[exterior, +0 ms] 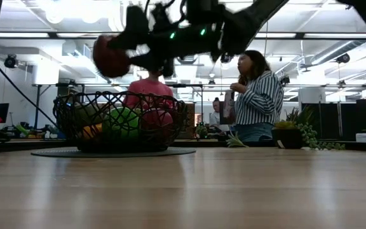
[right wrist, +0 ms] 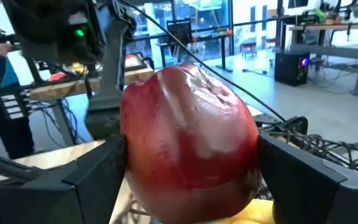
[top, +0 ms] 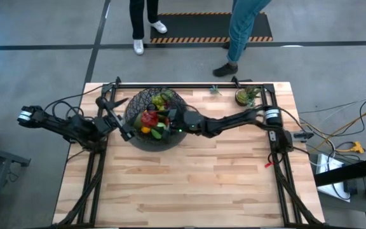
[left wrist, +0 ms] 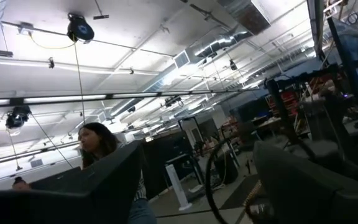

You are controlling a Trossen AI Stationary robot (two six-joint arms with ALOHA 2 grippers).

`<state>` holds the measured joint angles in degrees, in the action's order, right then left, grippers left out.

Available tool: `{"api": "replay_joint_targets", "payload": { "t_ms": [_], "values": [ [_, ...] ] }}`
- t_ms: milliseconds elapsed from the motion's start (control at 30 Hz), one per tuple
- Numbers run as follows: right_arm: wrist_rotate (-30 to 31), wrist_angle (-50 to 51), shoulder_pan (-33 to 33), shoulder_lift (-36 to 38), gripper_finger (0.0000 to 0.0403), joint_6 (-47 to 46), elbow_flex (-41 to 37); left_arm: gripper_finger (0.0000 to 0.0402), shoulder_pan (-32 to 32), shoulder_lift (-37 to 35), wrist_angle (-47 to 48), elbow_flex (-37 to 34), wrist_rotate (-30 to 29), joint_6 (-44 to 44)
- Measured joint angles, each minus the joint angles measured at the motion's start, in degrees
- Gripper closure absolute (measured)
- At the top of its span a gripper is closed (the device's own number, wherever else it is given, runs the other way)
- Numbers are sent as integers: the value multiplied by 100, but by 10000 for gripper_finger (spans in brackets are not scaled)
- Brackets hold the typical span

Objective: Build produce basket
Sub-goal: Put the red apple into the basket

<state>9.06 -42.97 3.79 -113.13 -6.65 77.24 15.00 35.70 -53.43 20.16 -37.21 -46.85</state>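
The black wire basket point(top: 134, 135) stands at the table's far left of middle on a dark round mat point(exterior: 170, 152). Produce lies in it: a green apple point(exterior: 122, 121), a red piece point(exterior: 157, 119) and an orange piece point(exterior: 91, 131). My right gripper point(right wrist: 191, 183) reaches in from the right and is shut on a red apple point(right wrist: 188, 143) above the basket, also visible in the low view as the apple point(exterior: 110, 57). My left gripper point(top: 116, 122) stands open just left of the basket, tipped upward, with nothing between its fingers. My right gripper pinches the red apple between its two fingers, one on each opposite side point(right wrist: 132, 155). The fingers come in about level from the table's right side. The apple is lifted clear, above the basket's rim and the fruit inside it.
A small green potted plant point(top: 246, 95) stands at the far right of the table. Black frame rails point(top: 189, 84) run along the far edge and down both sides. People stand on the floor beyond the far edge point(top: 240, 32). Bare wood lies toward the near edge.
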Motion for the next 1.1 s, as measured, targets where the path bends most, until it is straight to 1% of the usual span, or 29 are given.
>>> {"api": "replay_joint_targets", "payload": {
  "t_ms": [67,133,233,333,533,1100],
  "values": [
    [13,-227,9,-280,76,70,160,114,0,-52,-11,-21,-2,0],
    [83,-227,8,-471,76,196,339,114,2,-95,-7,-56,-2,-2],
    [263,-76,2,-659,76,332,571,114,4,-134,4,-92,-4,-7],
    [303,175,20,-794,76,365,712,114,4,-134,-7,-92,-4,-7],
    [453,518,76,-830,76,277,790,114,4,-130,-5,-96,-4,-9],
    [461,1092,96,-884,76,279,781,114,0,-135,-3,-96,-22,-11]
  ]
}}
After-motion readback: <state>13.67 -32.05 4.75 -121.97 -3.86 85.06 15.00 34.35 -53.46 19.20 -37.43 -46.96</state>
